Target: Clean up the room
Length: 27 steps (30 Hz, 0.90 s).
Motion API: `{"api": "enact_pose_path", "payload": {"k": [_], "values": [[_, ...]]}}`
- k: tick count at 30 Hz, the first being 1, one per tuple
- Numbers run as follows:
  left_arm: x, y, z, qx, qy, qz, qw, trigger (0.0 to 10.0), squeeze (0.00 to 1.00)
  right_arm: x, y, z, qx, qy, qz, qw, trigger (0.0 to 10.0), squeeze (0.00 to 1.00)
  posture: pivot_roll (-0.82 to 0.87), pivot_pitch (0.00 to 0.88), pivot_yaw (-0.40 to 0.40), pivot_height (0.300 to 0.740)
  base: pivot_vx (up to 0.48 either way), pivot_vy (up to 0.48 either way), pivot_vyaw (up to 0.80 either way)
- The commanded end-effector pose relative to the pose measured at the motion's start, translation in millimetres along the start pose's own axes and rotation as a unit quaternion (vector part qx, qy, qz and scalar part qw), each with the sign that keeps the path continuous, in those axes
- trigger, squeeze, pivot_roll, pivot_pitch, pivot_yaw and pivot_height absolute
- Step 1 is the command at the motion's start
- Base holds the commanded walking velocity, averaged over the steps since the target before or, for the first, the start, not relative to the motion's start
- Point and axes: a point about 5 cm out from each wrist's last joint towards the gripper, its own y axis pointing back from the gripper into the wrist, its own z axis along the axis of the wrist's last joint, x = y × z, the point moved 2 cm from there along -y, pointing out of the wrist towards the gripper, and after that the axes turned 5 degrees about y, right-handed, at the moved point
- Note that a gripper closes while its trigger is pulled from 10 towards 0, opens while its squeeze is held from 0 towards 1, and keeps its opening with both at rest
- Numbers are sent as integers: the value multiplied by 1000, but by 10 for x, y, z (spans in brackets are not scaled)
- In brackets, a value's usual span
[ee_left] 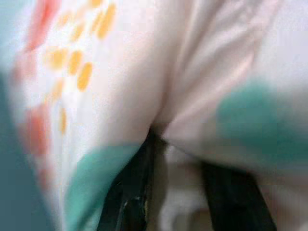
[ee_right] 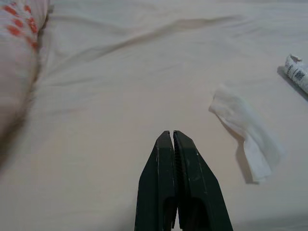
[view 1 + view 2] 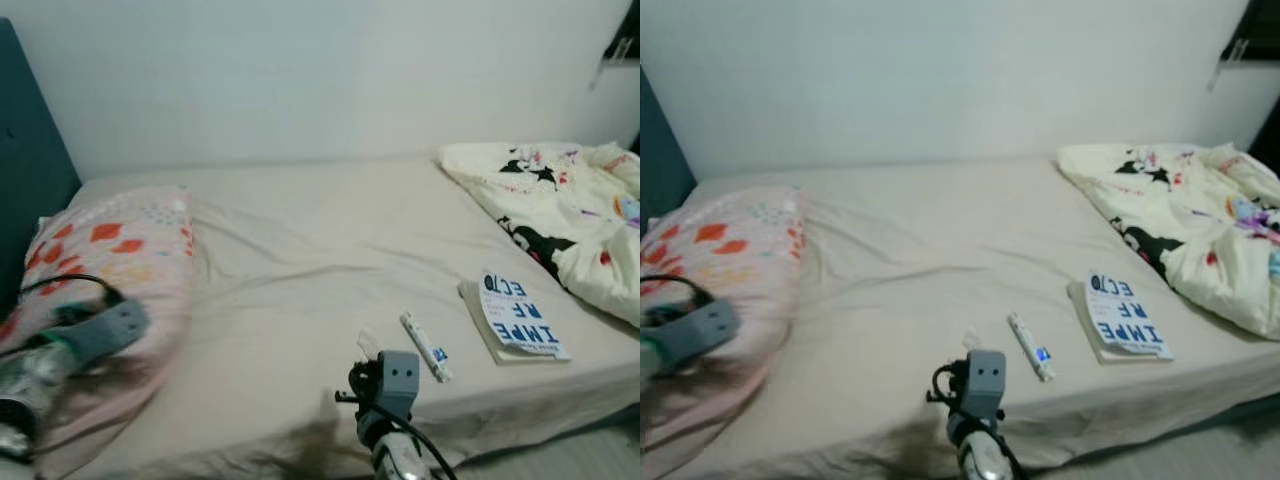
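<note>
A pink pillow (image 3: 120, 260) with red and orange shapes lies at the left end of the bed. My left gripper (image 1: 180, 154) is pressed into it, with pillow fabric bunched between its black fingers (image 1: 130, 192). My right gripper (image 2: 172, 134) hangs shut just over the beige sheet near the bed's front edge, holding nothing. A crumpled white tissue (image 2: 245, 134) lies beside it on the sheet. A white tube (image 3: 425, 347) and a book (image 3: 520, 318) with blue lettering lie further right.
A cream patterned duvet (image 3: 570, 210) is heaped at the bed's right end. A dark teal headboard (image 3: 30, 170) stands at the far left, and a white wall runs behind the bed. The sheet (image 3: 300, 250) in the middle is wrinkled.
</note>
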Motion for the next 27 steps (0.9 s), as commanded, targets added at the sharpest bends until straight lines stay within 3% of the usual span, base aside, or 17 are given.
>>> {"api": "enact_pose_path", "payload": {"k": [1, 2, 4, 5, 6, 7, 8, 11, 12, 14, 15, 18, 19, 24, 26, 27], "values": [[-174, 14, -69, 4, -7, -28, 1000, 10000, 1000, -17, 32, -85, 20, 3, -5, 1000, 10000, 0, 115, 58, 48, 614, 0, 0, 0], [-174, 14, -69, 4, -7, -28, 1000, 10000, 1000, -17, 32, -85, 20, 3, -5, 1000, 10000, 0, 115, 58, 48, 614, 0, 0, 0], [-397, -13, -8, -4, 28, -42, 999, 10000, 1000, -30, 37, -86, 19, 6, -8, 1000, 10000, 0, 112, 56, 52, 614, 0, 0, 0], [-397, -13, -8, -4, 28, -42, 999, 10000, 1000, -30, 37, -86, 19, 6, -8, 1000, 10000, 0, 112, 56, 52, 614, 0, 0, 0], [-597, -23, 98, -24, 66, -94, 993, 10000, 1000, -42, 45, -92, 19, 9, -8, 1000, 10000, 0, 109, 56, 57, 614, 0, 0, 0], [-645, -22, 127, -29, 72, -113, 991, 10000, 1000, -45, 47, -95, 19, 10, -9, 1000, 10000, 0, 109, 56, 57, 614, 0, 0, 0], [-645, -22, 127, -29, 72, -113, 991, 10000, 1000, -45, 47, -95, 19, 10, -9, 1000, 10000, 0, 109, 56, 57, 614, 0, 0, 0], [-845, 71, 119, -48, 30, -220, 974, 10000, 1000, -58, 55, -106, 21, 12, -14, 1000, 10000, 0, 103, 51, 64, 614, 0, 0, 0], [-845, 71, 119, -48, 30, -220, 974, 10000, 1000, -58, 55, -106, 21, 12, -14, 1000, 10000, 0, 103, 51, 64, 614, 0, 0, 0], [-894, 162, 18, -40, -1, -282, 958, 10000, 1000, -64, 59, -111, 22, 12, -16, 1000, 10000, 0, 101, 55, 65, 614, 0, 0, 0], [-847, 238, -36, -40, -11, -318, 947, 10000, 1000, -71, 65, -115, 21, 12, -18, 1000, 10000, 0, 100, 53, 68, 614, 0, 0, 0], [-737, 275, -6, -52, 1, -330, 943, 10000, 1000, -80, 65, -113, 21, 12, -19, 1000, 10000, 0, 100, 52, 68, 614, 0, 0, 0], [-564, 317, 92, -67, 46, -345, 935, 10000, 1000, -101, 66, -113, 21, 12, -22, 999, 10000, 0, 102, 58, 68, 614, 0, 0, 0], [-335, 366, 268, -97, 83, -351, 928, 10000, 1000, -114, 65, -111, 21, 12, -24, 999, 10000, 0, 103, 48, 69, 614, 0, 0, 0], [29, 315, 666, -177, 128, -284, 934, 10000, 1000, -124, 57, -98, 18, 14, -26, 999, 10000, 0, 105, 54, 67, 614, 0, 0, 0], [123, 272, 782, -197, 146, -253, 936, 10000, 1000, -127, 53, -92, 18, 15, -26, 999, 10000, 0, 109, 50, 65, 614, 0, 0, 0]]}}
